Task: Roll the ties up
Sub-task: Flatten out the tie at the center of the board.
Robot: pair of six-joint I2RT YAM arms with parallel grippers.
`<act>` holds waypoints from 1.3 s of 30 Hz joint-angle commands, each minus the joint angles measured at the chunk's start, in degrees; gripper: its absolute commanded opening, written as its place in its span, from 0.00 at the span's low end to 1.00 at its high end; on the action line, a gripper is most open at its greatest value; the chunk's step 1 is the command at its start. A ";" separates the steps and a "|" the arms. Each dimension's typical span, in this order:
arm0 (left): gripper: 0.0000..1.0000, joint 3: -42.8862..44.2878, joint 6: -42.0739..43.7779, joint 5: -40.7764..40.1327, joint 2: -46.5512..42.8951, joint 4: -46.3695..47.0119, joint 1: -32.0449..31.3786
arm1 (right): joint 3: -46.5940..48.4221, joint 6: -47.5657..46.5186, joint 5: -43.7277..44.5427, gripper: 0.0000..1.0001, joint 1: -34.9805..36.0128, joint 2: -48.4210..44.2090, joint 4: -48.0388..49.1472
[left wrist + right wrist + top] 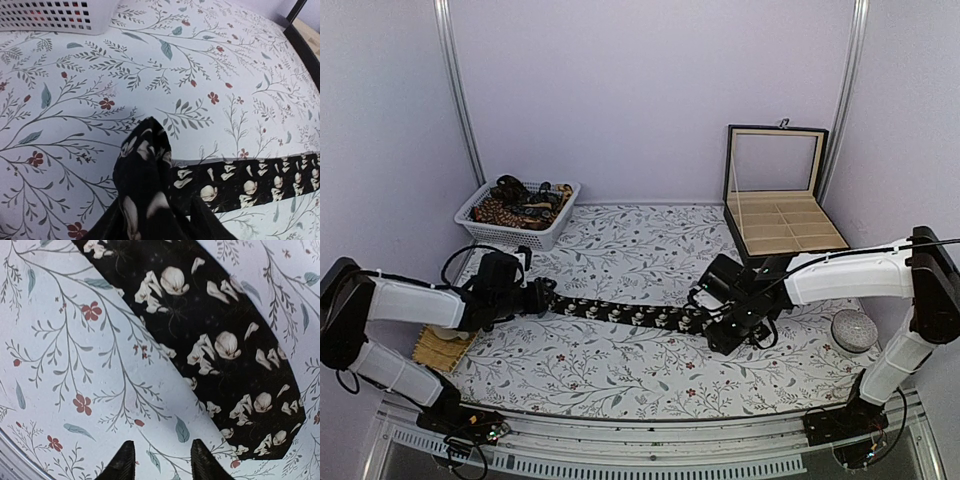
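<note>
While one black flowered tie (620,314) lay stretched flat, the right gripper (161,460) was over its wide end, open and empty; whether the left gripper (542,297) gripped its bunched end was unclear.

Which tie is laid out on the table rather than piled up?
The black tie with pale flowers, stretched out straight across the table. The other ties, brown-orange and dark patterned, lie heaped in the white basket.

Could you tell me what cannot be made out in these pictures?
The left gripper: in the left wrist view the bunched tie covers its fingers; open or shut unclear.
The tie's wide end: in the top view the right gripper overlaps it.
The basket: contents too small to count in the top view.
</note>
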 commanded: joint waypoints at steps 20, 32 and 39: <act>1.00 9.23 -1.46 -3.54 -2.44 -11.64 5.02 | -1.94 7.68 -5.79 0.84 -13.41 -6.53 6.38; 1.00 16.09 0.92 2.69 10.53 -15.12 12.71 | -6.83 8.89 -6.56 0.89 -19.07 -5.46 10.89; 0.94 20.47 1.13 3.76 16.05 -14.99 15.86 | -9.62 9.71 -10.32 0.89 -24.53 -6.59 12.93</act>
